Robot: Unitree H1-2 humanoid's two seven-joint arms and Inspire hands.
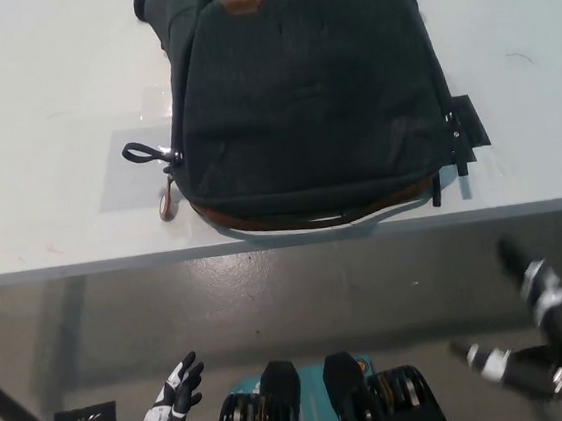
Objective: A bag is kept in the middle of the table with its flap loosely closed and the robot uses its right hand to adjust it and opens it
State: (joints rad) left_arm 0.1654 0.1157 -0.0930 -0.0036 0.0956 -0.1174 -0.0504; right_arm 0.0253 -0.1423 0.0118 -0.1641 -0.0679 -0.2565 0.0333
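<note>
Low at the left, the left hand (pixel 179 385) hangs below the table edge with its fingers spread and nothing in them, resting out of the work. Above it the table (pixel 41 125) runs across the upper half of the view. Near its front edge a dark strap loop and clip (pixel 146 152) trail off the bag's left side, with a small brown tab (pixel 167 204) lying just beside them.

The bag (pixel 309 97) sits in the middle of the table, its near end right at the front edge (possibly overhanging it a little). The flap (pixel 303 87) lies flat over the body, so opening has not begun.

At the lower right, the right hand (pixel 535 330) is below the table level and well apart from the bag; its fingers are apart and hold nothing.

The likely trouble: the hand must rise past the table edge, and could knock the edge or the bag's near end. A pull toward the robot could drag the bag off the front. The loose straps on the right side could also snag the fingers.
</note>
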